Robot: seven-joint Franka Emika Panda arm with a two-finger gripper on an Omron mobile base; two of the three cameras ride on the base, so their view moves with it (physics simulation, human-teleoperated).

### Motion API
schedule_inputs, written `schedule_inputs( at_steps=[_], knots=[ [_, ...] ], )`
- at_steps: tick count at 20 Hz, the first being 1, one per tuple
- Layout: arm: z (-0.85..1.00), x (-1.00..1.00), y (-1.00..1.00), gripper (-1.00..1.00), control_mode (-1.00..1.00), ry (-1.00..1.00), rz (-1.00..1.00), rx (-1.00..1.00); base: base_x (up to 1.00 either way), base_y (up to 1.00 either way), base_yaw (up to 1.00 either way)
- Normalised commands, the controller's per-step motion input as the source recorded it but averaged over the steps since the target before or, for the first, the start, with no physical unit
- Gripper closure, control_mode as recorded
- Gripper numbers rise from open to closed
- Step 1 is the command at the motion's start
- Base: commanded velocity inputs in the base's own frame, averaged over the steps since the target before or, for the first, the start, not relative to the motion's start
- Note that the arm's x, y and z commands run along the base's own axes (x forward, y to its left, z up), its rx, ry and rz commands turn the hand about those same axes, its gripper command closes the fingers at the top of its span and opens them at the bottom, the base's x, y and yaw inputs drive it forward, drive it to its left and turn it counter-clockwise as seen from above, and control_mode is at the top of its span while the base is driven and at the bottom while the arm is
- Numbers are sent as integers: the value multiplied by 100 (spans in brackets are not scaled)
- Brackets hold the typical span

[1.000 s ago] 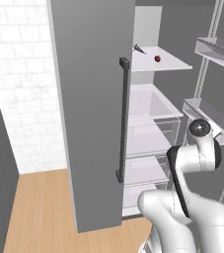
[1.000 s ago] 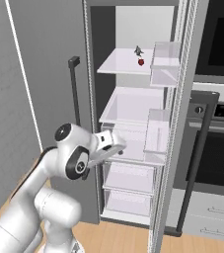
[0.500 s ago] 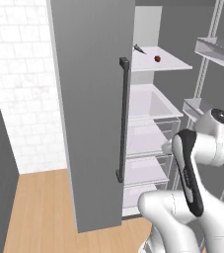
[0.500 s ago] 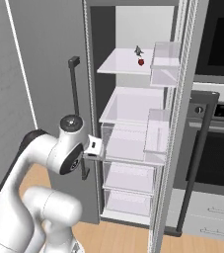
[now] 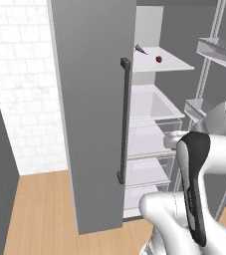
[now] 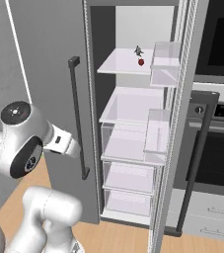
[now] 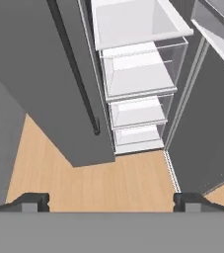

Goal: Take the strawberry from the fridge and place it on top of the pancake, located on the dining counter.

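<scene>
A rendered home kitchen. Tall grey fridge (image 6: pixel 133 123) standing open, white shelves and clear drawers inside, long dark bar handle (image 5: pixel 124 119) on its door. Black-fronted wall oven (image 6: pixel 217 123) just beside it, grey drawers below. White tiled wall (image 5: pixel 20 89) on the other side. Light wooden plank floor (image 7: pixel 108 183) underfoot.

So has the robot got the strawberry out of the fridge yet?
Not yet. Done: the fridge stands open. The strawberry sits on the top shelf, beside a small dark thing. In hand: nothing; the gripper is open and empty, pointing down at the floor. Left: reach up, grab it, carry it to the pancake.
</scene>
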Motion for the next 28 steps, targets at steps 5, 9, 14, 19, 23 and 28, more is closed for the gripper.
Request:
schedule_inputs(
  at_steps=[5,9,14,19,23,28],
  knots=[
    [10,-10,26,-100,-100,11,-3,-28,0,0,0],
    [-52,0,3,-100,-100,0,0,-1,0,0,0],
    [-32,-1,0,-100,-100,0,5,14,0,0,0],
    [-8,0,-1,-100,-100,0,4,14,0,0,0],
    [0,0,0,-100,-100,2,0,0,0,0,0],
    [0,0,0,-100,-100,0,0,0,0,0,0]
  ],
)
